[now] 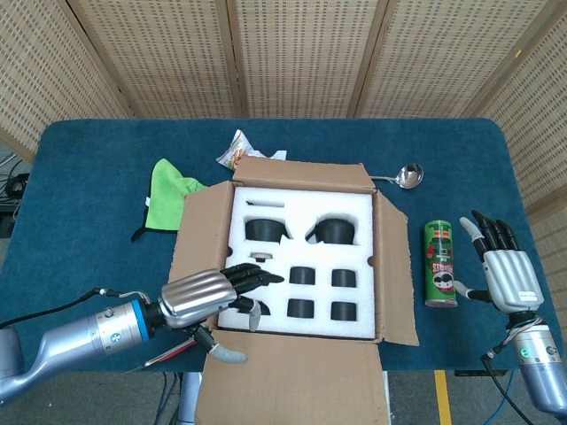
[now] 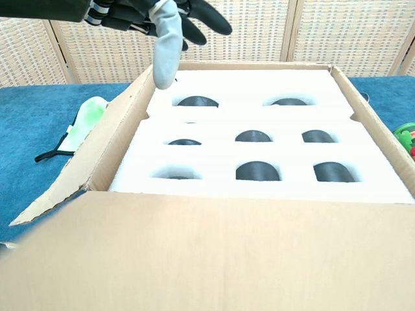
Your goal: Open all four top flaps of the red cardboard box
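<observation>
A: Head view, left to right. Green cloth (image 1: 168, 204) lies crumpled, soft, at the box's left. Left hand (image 1: 208, 295) hovers over the near-left corner of the box (image 1: 292, 257), fingers spread and reaching inward, holding nothing.

B: Chest view agrees: left hand above the left wall, pale thumb hanging down, nothing pinched. Why there?

A: My guess: it sits where the near flap (image 1: 288, 376) hinges. That flap now lies folded out toward the robot, flat, plain brown corrugated board.

B: Other flaps?

A: Left flap (image 1: 193, 235), far flap (image 1: 306, 173) and right flap (image 1: 394, 266) all stand outward. I judge all four open. Box sits mid-table on the blue felt-like cloth (image 1: 89, 168).

B: Inside?

A: White foam insert (image 2: 259, 152), rigid, with round dark wells; two large at back, six smaller in front.

B: Further right?

A: Steel ladle (image 1: 403, 176) behind the box, green cylindrical can (image 1: 439, 263) on its side beside the right flap. Right hand (image 1: 505, 270) rests well apart, fingers straight and parted, empty.
</observation>
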